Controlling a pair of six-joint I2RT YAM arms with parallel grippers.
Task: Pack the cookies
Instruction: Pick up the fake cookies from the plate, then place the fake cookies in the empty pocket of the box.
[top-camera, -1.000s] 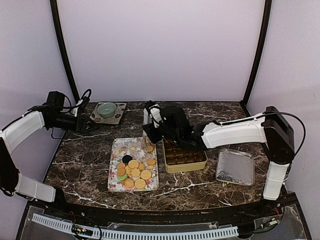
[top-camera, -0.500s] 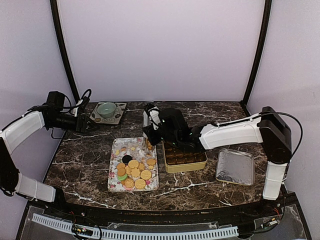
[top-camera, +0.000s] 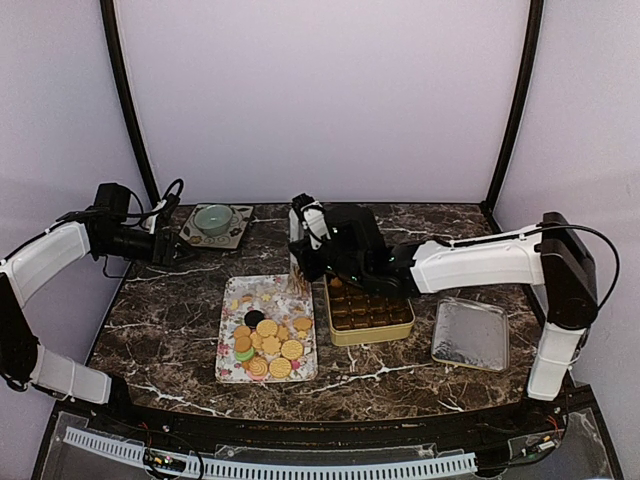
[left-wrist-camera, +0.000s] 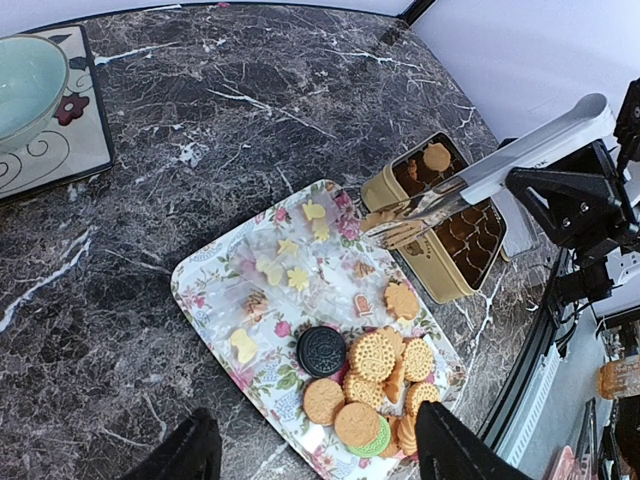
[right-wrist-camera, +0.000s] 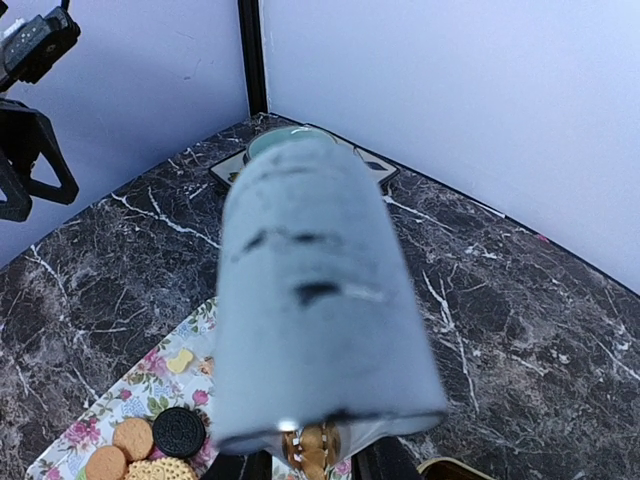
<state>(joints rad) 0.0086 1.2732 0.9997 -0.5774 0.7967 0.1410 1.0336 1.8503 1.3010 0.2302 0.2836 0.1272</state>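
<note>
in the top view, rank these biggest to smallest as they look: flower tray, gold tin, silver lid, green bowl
1. flower tray
2. gold tin and silver lid, too alike to rank
3. green bowl

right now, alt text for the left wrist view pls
A floral tray of cookies sits on a dark marble table, a gold tin beside it. Metal tongs reach in over the tray's edge by the tin. The left gripper, open, frames the bottom.

Cookies (top-camera: 266, 345): golden rounds heaped at floral tray's (top-camera: 232, 300) near end, dark sandwich cookie (left-wrist-camera: 321, 351) far-left of the heap. One golden in tin's (top-camera: 372, 339) far-left cup, one pinched in right gripper's tongs.
</note>
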